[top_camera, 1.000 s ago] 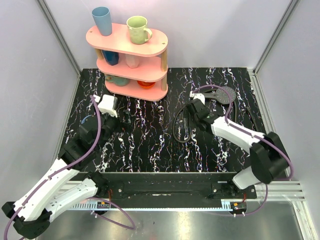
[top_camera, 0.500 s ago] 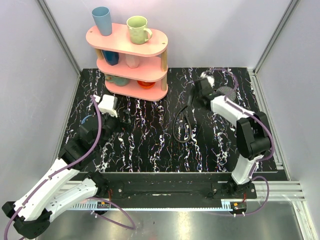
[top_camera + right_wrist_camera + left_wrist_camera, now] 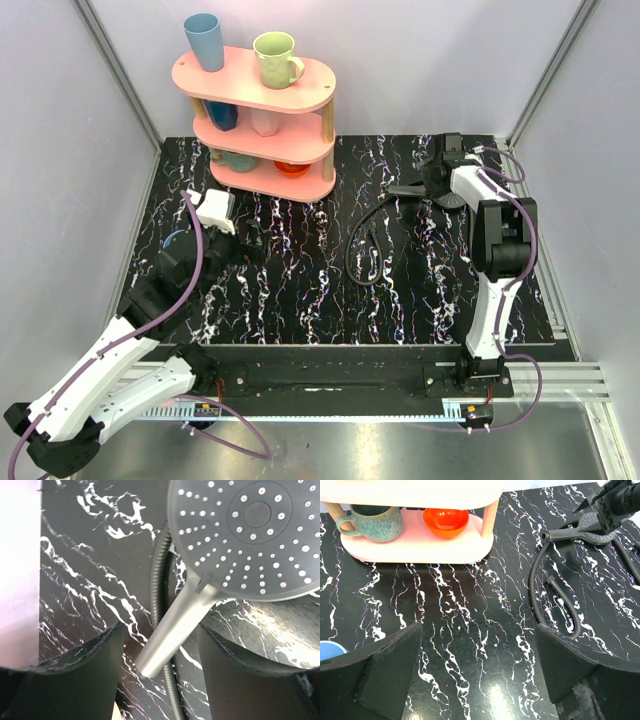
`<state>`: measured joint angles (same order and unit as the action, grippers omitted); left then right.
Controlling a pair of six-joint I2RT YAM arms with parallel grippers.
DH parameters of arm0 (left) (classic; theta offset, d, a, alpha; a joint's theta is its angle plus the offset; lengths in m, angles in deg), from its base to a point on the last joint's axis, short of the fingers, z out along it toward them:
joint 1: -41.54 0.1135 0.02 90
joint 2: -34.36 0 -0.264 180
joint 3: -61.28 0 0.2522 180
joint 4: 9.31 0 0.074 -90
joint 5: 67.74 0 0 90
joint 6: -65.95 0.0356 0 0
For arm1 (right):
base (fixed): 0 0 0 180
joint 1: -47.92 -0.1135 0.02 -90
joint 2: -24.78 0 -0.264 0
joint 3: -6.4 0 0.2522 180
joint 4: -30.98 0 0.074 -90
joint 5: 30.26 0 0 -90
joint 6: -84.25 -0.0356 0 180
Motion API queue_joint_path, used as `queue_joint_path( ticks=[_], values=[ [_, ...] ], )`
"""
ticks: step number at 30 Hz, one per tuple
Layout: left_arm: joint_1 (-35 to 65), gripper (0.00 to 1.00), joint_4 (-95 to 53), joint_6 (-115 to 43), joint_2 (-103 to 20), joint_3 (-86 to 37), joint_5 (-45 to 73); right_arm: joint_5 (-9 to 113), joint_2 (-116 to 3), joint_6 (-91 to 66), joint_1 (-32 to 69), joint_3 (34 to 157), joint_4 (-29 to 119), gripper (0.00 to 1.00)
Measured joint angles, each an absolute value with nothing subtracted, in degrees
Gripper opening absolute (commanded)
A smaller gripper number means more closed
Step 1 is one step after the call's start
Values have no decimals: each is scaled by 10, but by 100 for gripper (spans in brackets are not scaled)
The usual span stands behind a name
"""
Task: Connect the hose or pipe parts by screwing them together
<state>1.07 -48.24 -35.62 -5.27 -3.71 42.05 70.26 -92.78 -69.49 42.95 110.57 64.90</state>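
The shower head (image 3: 250,532) lies face up at the back right of the table, its grey handle (image 3: 180,625) pointing left. My right gripper (image 3: 160,680) hangs over it, open, one finger on each side of the handle with a gap on both sides. From above, the right gripper (image 3: 438,183) covers part of the round head; its near edge and the handle (image 3: 403,188) show. The black hose (image 3: 362,250) loops over mid-table, and a stretch of hose (image 3: 159,580) passes under the handle. Its free end (image 3: 551,580) lies loose on the table. My left gripper (image 3: 480,675) stands open and empty at mid-left, also seen from above (image 3: 250,240).
A pink three-tier shelf (image 3: 262,88) stands at the back left with cups on top, a teal mug (image 3: 372,522) and an orange bowl (image 3: 445,521) on its bottom tier. A blue object (image 3: 326,650) lies by my left arm. Side walls border the black marble table (image 3: 300,290).
My right arm has swung from mid-table to the back right, coming over the shower head, and its jaws have narrowed a little. The left arm has not moved.
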Motion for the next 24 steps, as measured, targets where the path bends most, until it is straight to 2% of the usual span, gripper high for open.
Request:
queue_joint_path(
  ticks=[4,24],
  values=[
    [11,98,-482,-356,-54,-37,421,678,-972,-741,437,1128,668,68],
    [11,98,-483,-356,-76,-37,421,671,-1008,-845,428,1193,755,68]
  ],
)
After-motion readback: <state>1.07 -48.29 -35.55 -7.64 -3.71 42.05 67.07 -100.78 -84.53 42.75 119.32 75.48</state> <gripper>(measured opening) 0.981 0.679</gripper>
